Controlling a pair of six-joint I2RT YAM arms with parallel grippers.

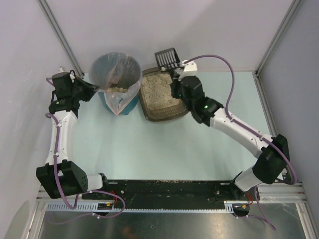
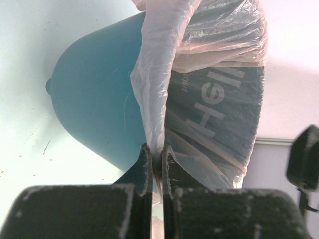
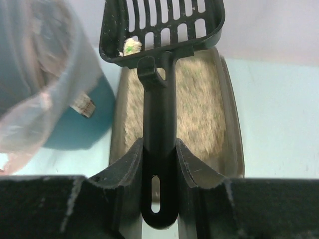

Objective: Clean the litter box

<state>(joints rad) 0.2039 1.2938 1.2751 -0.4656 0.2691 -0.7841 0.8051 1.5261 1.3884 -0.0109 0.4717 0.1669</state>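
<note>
The grey-brown litter box with beige granules stands at the back middle of the table; it also shows in the right wrist view. My right gripper is shut on the handle of a black slotted scoop, held above the box's far end. In the right wrist view the scoop holds a small pale clump. My left gripper is shut on the clear liner of the round teal bin, at its left rim.
The teal bin stands just left of the litter box, touching or nearly so. Litter clumps lie inside the bin. White enclosure walls with metal posts stand behind and at both sides. Scattered granules lie on the black rail at the near edge.
</note>
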